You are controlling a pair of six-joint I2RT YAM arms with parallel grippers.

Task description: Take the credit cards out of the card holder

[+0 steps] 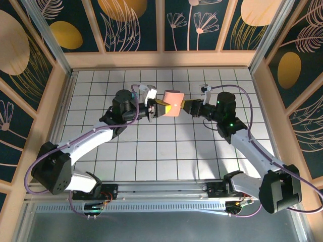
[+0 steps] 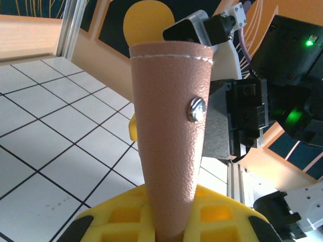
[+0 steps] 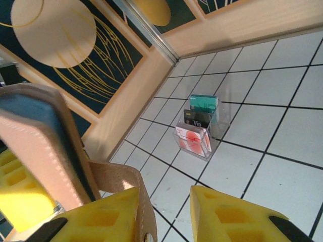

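Opening step: card holder (image 1: pixel 173 103), aloft at table's 12 o'clock, is clamped by left gripper (image 1: pixel 159 108); right gripper (image 1: pixel 187 107) jaws are parted around its snap flap (image 3: pixel 123 189), to be pinched next before left gripper lets go.

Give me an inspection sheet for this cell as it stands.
Surface: white tiled table.
Job's things: card holder held in the air between both arms; three cards upright in a clear rack on the table.
Clutter: nothing seen.
Claws: left claw shut on the card holder; right claw open, the holder's strap against one finger.
Cables: purple cables run along both arms.
Surroundings: wood-framed walls with leaf pattern.
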